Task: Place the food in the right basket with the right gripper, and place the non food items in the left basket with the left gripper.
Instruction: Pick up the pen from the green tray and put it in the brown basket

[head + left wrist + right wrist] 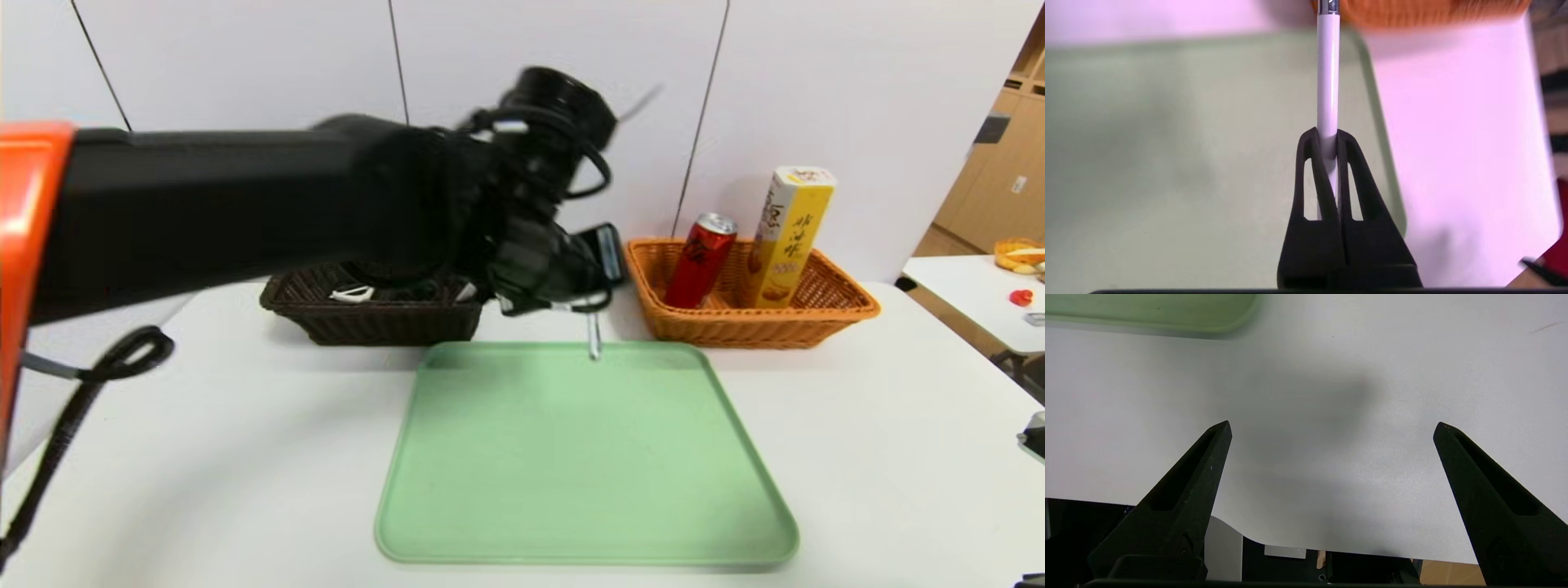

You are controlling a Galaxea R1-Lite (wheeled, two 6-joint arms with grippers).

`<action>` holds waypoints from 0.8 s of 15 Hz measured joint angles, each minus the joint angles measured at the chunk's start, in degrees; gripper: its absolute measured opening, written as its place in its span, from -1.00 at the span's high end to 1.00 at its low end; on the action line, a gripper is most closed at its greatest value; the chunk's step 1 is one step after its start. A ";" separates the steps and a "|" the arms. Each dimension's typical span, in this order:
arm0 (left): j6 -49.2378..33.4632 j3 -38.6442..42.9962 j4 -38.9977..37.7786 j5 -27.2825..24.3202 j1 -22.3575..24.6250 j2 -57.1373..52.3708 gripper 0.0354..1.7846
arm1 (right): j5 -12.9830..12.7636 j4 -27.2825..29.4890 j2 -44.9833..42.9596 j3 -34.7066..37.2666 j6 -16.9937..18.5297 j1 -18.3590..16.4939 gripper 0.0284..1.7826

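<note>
My left gripper (581, 307) is shut on the thin white pen (593, 336), which hangs tip down over the far edge of the green tray (571, 457), between the two baskets. In the left wrist view the fingers (1306, 163) clamp the pen (1328, 73). The dark brown basket (384, 325) holds the white-headed peeler (353, 292); my arm hides part of the rest of its inside, so the cup and marker are not clearly seen. The red can (700, 261) and yellow box (788, 237) stand in the orange basket (824, 317). My right gripper (1331, 426) is open and empty over bare table.
The white table's front edge (1355, 549) lies just below my right gripper, and a corner of the tray (1167, 312) shows beyond it. A second table (963, 282) with small items stands at the far right. A wall stands close behind the baskets.
</note>
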 joint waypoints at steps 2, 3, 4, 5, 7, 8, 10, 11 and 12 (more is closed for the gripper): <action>0.26 0.02 0.21 -0.26 7.13 -3.83 0.99 | -0.02 -0.11 -0.09 0.02 -0.20 0.00 -0.92; 0.48 0.02 1.30 -0.37 10.87 -5.42 0.99 | -0.05 -0.16 -0.11 -0.02 -0.48 0.02 -0.92; 0.61 0.02 2.82 -0.45 15.07 -6.86 0.99 | -0.05 -0.18 -0.13 -0.09 -0.68 0.02 -0.92; 0.74 0.10 4.14 -0.45 18.91 -7.91 0.99 | -0.07 -0.18 -0.13 -0.11 -0.79 0.02 -0.92; 1.13 0.51 5.33 -0.45 25.93 -8.85 0.99 | -0.07 -0.20 -0.09 -0.13 -1.35 0.02 -0.92; 1.50 0.62 5.44 -0.44 28.66 -8.59 0.99 | -0.07 -0.18 -0.06 -0.20 -1.51 0.02 -0.92; 1.80 0.84 5.38 -0.33 32.99 -6.69 0.99 | -0.10 -0.22 -0.06 -0.30 -1.51 0.02 -0.92; 1.79 0.84 4.97 -0.23 34.67 -5.53 0.99 | -0.10 -0.16 -0.09 -0.28 -1.51 0.02 -0.92; 1.69 0.84 4.45 -0.17 35.88 -4.35 0.99 | -0.10 -0.13 -0.15 -0.15 -1.46 0.02 -0.92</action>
